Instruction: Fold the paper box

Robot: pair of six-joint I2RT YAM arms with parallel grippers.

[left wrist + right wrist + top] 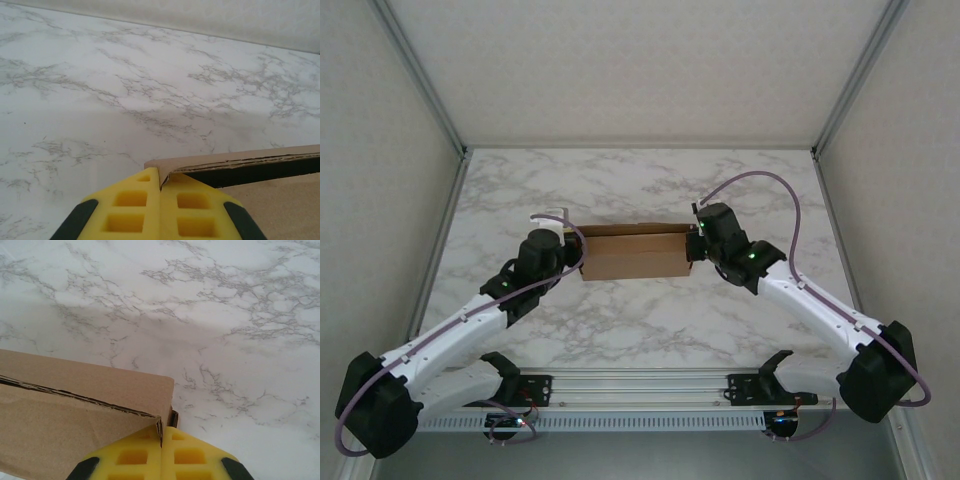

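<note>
At mid-frame in the top view: paper box (635, 252), plain brown cardboard, partly formed into a shallow long shape. Held above the white marble table (620, 190), long side running left to right, an arm at each short end. At the left end, left gripper (576, 258) touching the cardboard. At the right end, right gripper (693, 246) touching it likewise.

In the left wrist view: left gripper (161, 181) at bottom centre, yellow pads (130, 205) pressed together with a thin cardboard corner pinched in the seam between them. Paper box (280, 202) stretching off to the lower right, a raised wall edge with a dark gap beneath it.

In the right wrist view: right gripper (161, 437) at bottom centre, pads (195, 455) closed tight on the corner of a box flap. Paper box (75, 425) in the lower left, one wall upright, a rough corrugated edge running diagonally toward the fingertips. Veined marble across the upper half.
</note>
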